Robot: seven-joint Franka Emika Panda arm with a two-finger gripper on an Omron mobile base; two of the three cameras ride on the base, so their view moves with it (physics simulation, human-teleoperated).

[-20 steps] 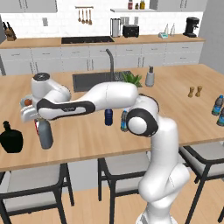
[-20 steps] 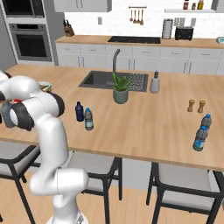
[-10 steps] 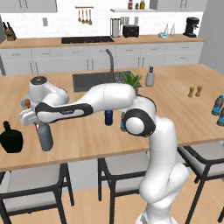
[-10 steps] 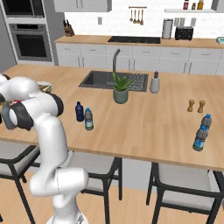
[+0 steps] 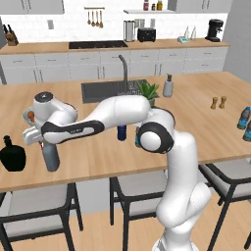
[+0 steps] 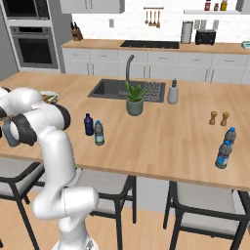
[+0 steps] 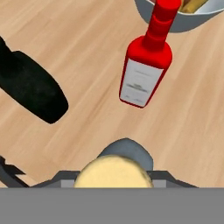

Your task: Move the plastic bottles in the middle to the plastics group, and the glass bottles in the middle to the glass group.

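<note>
Hidden and cut-off parts around the left end of the desk

In the left base view the gripper is covered by the white hand, so its fingers and the neck of the dark grey bottle cannot be seen; only the bottle's lower body shows under the hand. The red bottle is hidden behind the arm there, and in the hand view its cap is cut by the top edge. The black bottle is cut by the left edge of the hand view. The bowl is cut by the top edge, its content too partial to name. The labels of the far right water bottles are too small to read.
</note>
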